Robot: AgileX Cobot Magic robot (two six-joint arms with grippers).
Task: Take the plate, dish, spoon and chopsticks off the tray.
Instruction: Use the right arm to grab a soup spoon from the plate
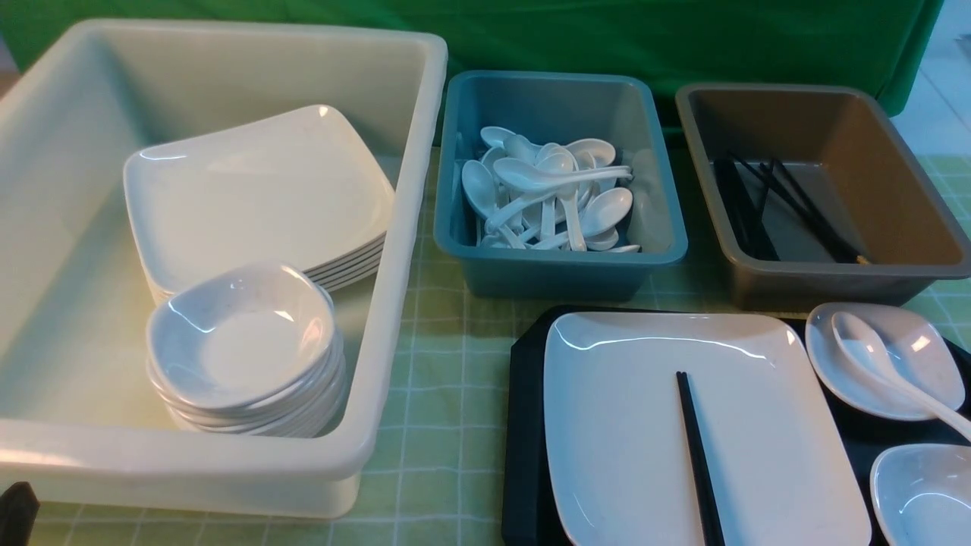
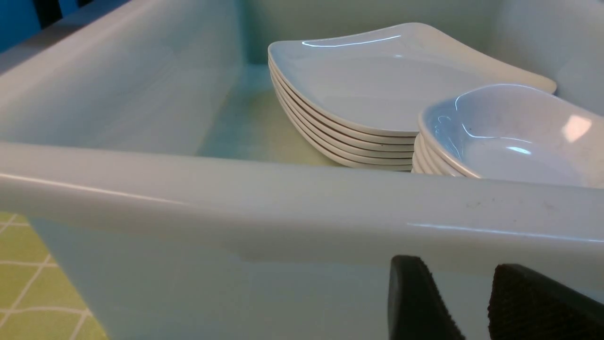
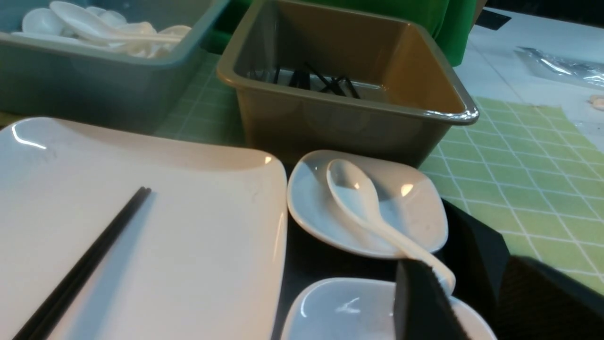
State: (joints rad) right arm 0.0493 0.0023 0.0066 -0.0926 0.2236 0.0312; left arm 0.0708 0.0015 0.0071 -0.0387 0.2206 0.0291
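Note:
The black tray [image 1: 523, 425] lies at the front right. On it sits the large white square plate [image 1: 645, 425] [image 3: 188, 226], with black chopsticks [image 1: 698, 462] [image 3: 85, 264] lying across it. Right of the plate, a small white dish [image 1: 922, 356] [image 3: 415, 208] holds the white spoon [image 1: 865, 353] [image 3: 358, 198], handle pointing toward me. A second small dish [image 1: 925, 493] [image 3: 339, 311] sits nearer. My right gripper [image 3: 472, 283] is open and empty well above and short of the spoon handle's end, over the tray's corner. My left gripper [image 2: 465, 283] is open and empty, raised in front of the outside wall of the cream tub [image 2: 283, 198].
The cream tub [image 1: 394, 303] at the left holds a stack of square plates [image 1: 258, 197] and a stack of small bowls [image 1: 243, 334]. Behind the tray stand a teal tub [image 1: 561, 273] of spoons and a brown tub [image 1: 827, 284] with chopsticks. A green checked cloth covers the table.

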